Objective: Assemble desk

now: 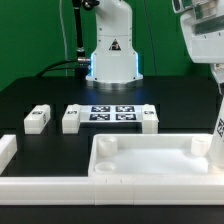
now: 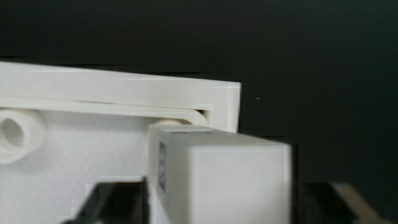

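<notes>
Wrist view: gripper (image 2: 222,203) partly open around one white leg (image 2: 217,165). The block fills most of the space between the two dark fingers (image 2: 112,205). A slight gap shows at one side, so the grip is not firm.

The leg's far end is at a corner of the tabletop (image 2: 71,95), just beside the raised rim. A round corner socket (image 2: 18,130) is visible nearby, apart from the leg. Cannot tell whether the leg is seated in its own corner or only presented to it.

Exterior view: gripper (image 1: 215,88) comes down at the exterior view's right, with the tagged leg (image 1: 217,130) over the right end of the tabletop (image 1: 150,165). The tabletop lies open side up at the front of the black table (image 1: 40,95).

Three loose legs (image 1: 70,120) lie behind it, two left of the marker board (image 1: 112,112) and one right of it. White border bars (image 1: 40,185) run along the front left.

Progress, as judged: early. No leg visibly fixed; first leg between the fingers, three to follow.
</notes>
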Motion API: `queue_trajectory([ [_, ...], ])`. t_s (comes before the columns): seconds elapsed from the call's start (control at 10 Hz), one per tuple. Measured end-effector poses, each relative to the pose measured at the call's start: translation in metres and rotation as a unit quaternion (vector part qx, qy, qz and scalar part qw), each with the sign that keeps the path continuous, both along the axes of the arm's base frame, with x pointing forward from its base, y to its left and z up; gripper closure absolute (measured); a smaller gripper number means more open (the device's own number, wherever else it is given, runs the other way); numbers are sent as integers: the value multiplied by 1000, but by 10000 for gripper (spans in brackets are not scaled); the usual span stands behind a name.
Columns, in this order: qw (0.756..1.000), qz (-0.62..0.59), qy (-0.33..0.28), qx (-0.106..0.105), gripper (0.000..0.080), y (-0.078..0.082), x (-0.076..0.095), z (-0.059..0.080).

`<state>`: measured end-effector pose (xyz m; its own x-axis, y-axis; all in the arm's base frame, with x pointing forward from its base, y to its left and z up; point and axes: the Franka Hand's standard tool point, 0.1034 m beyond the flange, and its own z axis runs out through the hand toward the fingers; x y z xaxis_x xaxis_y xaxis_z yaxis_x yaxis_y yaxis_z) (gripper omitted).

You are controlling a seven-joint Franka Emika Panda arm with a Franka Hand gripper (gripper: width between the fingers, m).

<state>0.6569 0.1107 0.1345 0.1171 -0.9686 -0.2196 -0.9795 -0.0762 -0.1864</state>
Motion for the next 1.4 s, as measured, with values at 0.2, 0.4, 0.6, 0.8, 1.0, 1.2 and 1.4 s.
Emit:
queue_trajectory([
  [0.2,976,214,11,-36,175,-2,-4,-1],
  [0.4,949,310,-10,-50,155,-1,4,-1],
  [0.6,925,375,-25,-57,151,-2,3,-2],
  [0.8,843,530,-23,-85,151,-4,4,-3],
  [1.0,788,607,-33,-94,151,0,5,-13],
  [1.2,793,601,-32,-94,276,0,5,-13],
  [1.4,816,570,-22,-95,494,-3,5,-14],
])
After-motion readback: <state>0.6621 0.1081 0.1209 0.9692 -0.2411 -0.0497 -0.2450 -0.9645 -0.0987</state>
